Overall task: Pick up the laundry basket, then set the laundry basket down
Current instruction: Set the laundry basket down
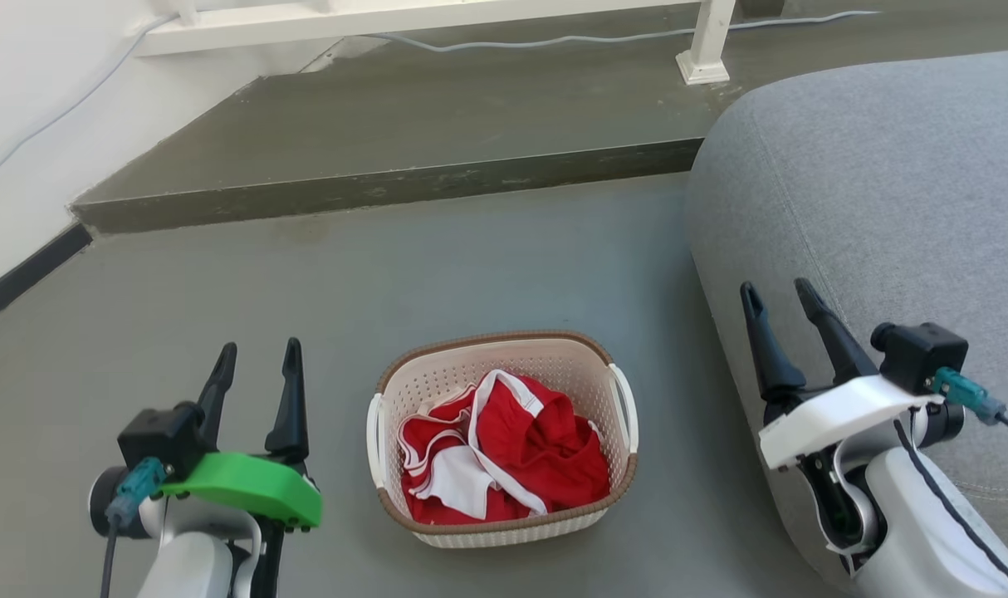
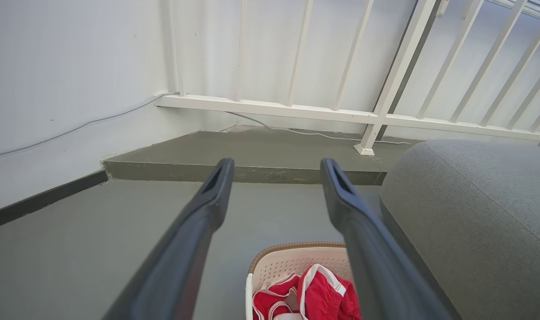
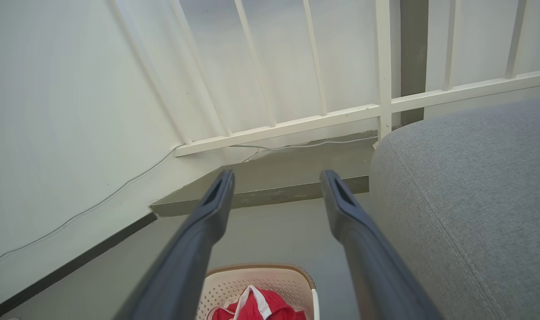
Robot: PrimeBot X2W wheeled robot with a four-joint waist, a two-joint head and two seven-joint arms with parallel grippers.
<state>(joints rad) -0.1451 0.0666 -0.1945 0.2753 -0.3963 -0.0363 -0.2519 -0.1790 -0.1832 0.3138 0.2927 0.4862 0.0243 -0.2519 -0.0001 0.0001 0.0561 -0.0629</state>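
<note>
- The laundry basket [image 1: 462,374] stands upright on the grey floor [image 1: 471,257], low in the middle of the head view, between the two arms and touching neither
- It is cream perforated plastic with a brown woven-look rim and base band, and a white handle [image 1: 375,440] on each short side
- A crumpled red garment with white trim [image 1: 512,453] lies inside it, below the rim
- The left end effector [image 1: 260,345], on a green wrist housing, hovers to the basket's left, fingers spread apart and gripping nothing
- The right end effector [image 1: 776,286], on a white wrist housing, hovers to the basket's right and is likewise released and empty, its fingers showing against the side of a grey upholstered sofa [image 1: 886,183]
- In both wrist views the basket's far rim shows at the bottom edge, between or beside the parted fingers
- The sofa stands near the basket's right side, apart from it
- Beyond the basket a raised concrete step [image 1: 437,116] runs across the floor
- A white railing [image 2: 296,111] stands on that step, with a pale cable [image 1: 554,40] lying along its base
- A white wall [image 1: 39,124] with a black skirting [image 1: 22,278] borders the floor on the left
</note>
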